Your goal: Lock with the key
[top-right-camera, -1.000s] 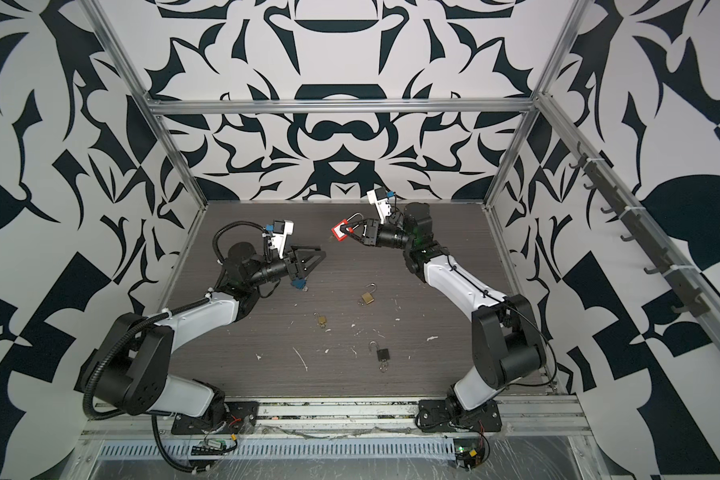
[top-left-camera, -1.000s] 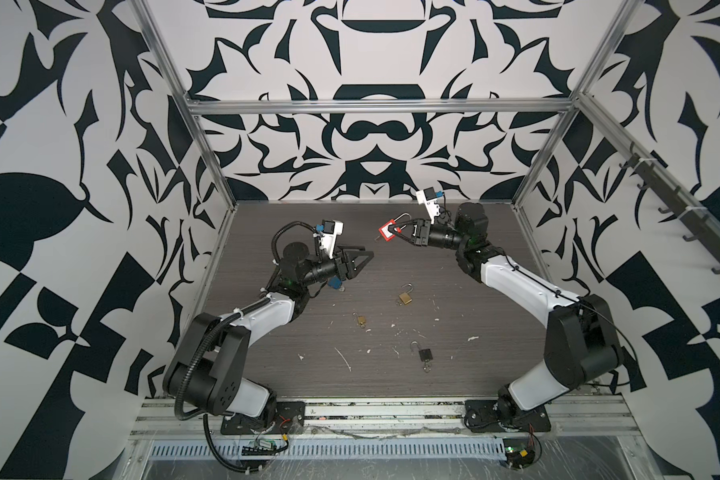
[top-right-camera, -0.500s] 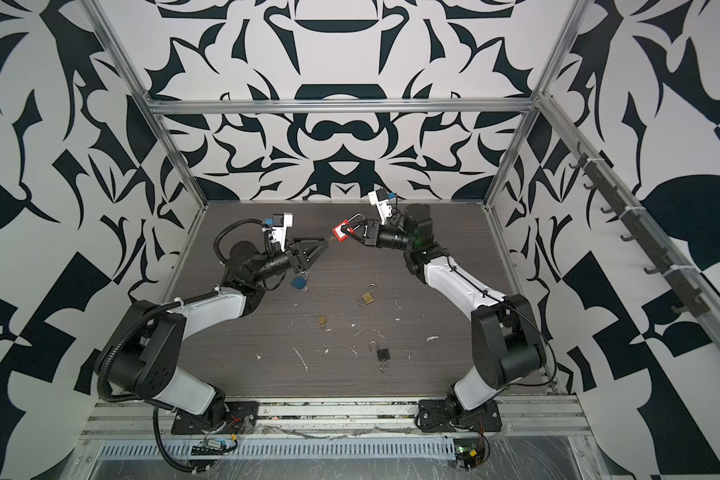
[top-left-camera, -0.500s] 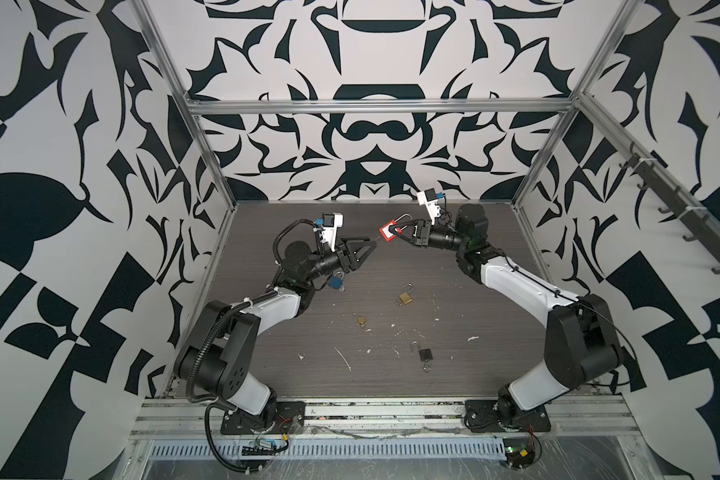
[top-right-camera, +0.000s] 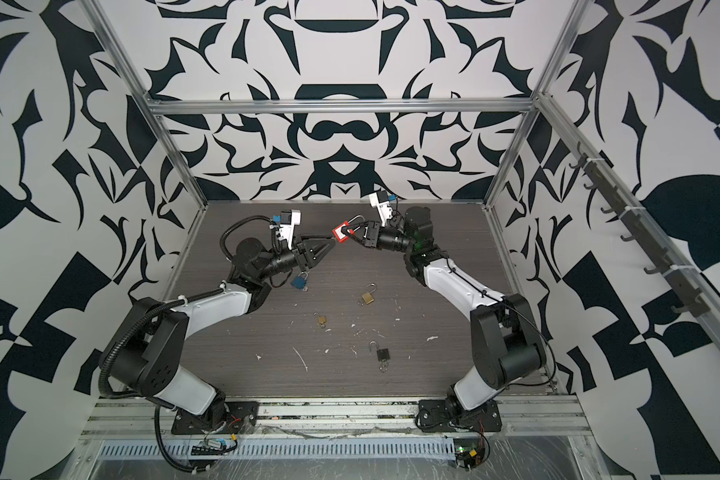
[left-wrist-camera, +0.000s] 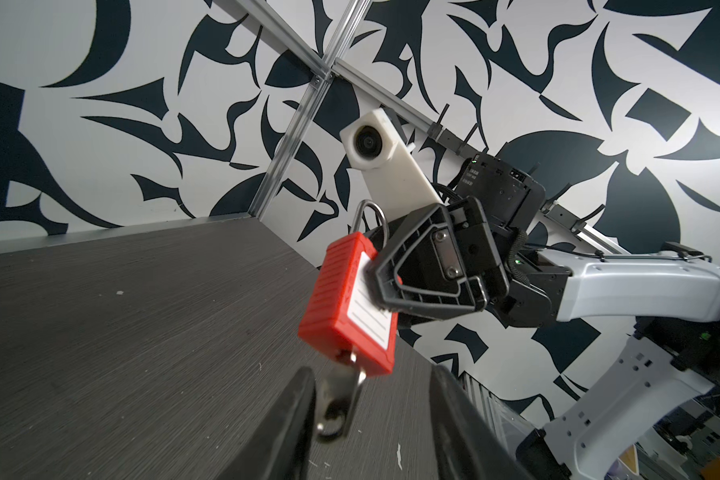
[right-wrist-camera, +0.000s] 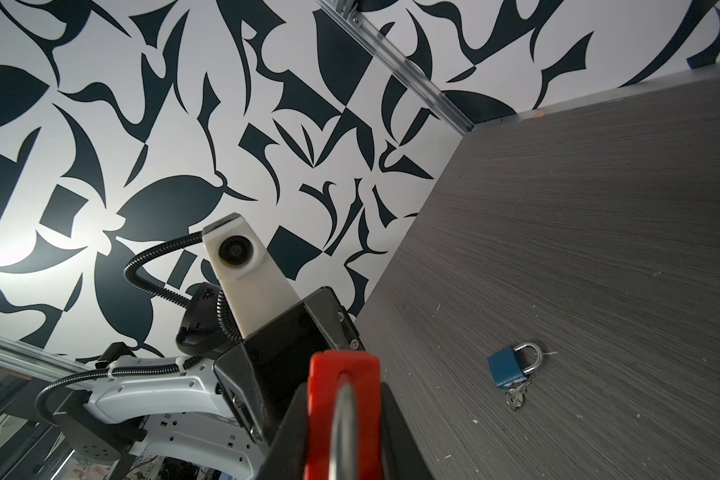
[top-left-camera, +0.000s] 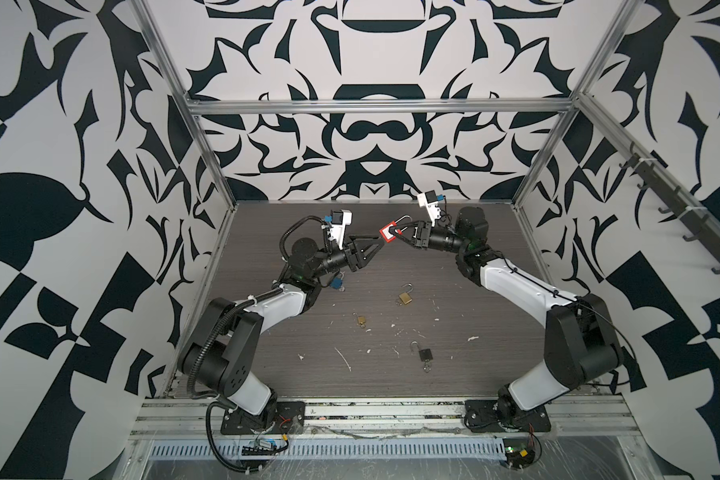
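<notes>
My right gripper holds a red padlock in the air above the back of the table, shut on its body. The steel shackle points up and away from the table. A silver key sticks out of the padlock's underside. My left gripper has come up to that end from the left. In the left wrist view it is open with the key between its fingers, close against one of them. In the right wrist view the red padlock fills the gap between my right gripper's fingers.
On the dark wood-grain table lie a blue padlock with keys under my left arm, an open brass padlock, a smaller brass one and a black one. White scraps are scattered around them. Patterned walls enclose three sides.
My left gripper has risen and moved right to the red padlock's key end, and its jaws have narrowed around the key. The right arm and padlock have stayed still.
</notes>
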`<move>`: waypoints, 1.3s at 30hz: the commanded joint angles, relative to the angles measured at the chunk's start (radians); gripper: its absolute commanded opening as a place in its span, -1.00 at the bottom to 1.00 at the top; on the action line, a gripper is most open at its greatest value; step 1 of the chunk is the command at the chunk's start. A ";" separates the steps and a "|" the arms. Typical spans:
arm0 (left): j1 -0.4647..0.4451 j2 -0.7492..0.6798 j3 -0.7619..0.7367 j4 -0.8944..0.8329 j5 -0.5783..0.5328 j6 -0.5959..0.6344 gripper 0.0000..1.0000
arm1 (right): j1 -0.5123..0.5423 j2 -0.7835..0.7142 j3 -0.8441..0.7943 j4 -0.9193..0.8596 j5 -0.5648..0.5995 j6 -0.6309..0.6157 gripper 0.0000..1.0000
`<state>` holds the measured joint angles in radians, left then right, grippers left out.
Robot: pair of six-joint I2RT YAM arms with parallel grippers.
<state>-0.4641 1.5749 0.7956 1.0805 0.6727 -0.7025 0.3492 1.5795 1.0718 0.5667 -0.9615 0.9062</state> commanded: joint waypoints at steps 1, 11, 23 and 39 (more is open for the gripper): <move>-0.002 0.020 0.030 0.018 -0.005 -0.003 -0.15 | 0.007 -0.022 0.002 0.090 -0.008 0.010 -1.00; -0.001 0.036 0.035 0.040 -0.013 -0.026 -0.51 | 0.007 -0.029 -0.013 0.118 -0.017 0.021 -1.00; -0.002 0.048 0.036 0.080 -0.010 -0.085 -1.00 | 0.007 -0.013 -0.032 0.232 -0.046 0.046 -1.00; 0.042 0.035 0.024 0.159 0.038 -0.213 -1.00 | 0.007 0.116 -0.162 0.847 -0.079 0.116 -1.00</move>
<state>-0.4473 1.6180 0.8040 1.1698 0.7380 -0.8619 0.3473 1.6814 0.9154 1.2095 -0.9905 1.0313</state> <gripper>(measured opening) 0.052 0.234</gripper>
